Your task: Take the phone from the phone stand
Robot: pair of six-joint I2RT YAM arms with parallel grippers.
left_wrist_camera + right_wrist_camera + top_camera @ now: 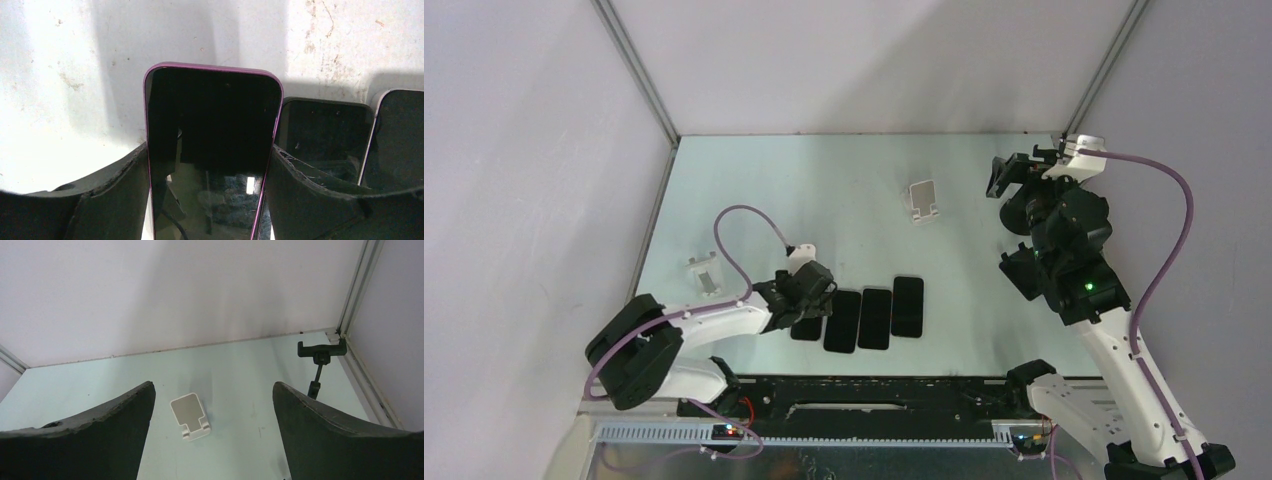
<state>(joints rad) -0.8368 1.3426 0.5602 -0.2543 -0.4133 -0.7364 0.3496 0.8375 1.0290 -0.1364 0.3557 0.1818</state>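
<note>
— Where do we find the phone?
— The purple-edged black-glass phone (212, 150) fills the lower middle of the left wrist view; the left jaws are pinching it, pressed against both its long edges; from above it sits at the lower middle of the frame, under the tip of the left arm (714, 320), at the left end of a row with three dark flat phones (875, 318).
— And the stand?
— We see a small white plastic phone stand (706, 275) at the middle left of the top view, apart from the phone and to its left on the pale green worktop (824, 200); a second white plastic stand (190, 416) shows in the lower middle of the right wrist view.
— The right side?
— The right jaws are spread wide, at the upper right of the top view; a black clamp holder on a thin stem (320, 352) stands in the upper right of their view; whether the phone touches the worktop we cannot tell.
</note>
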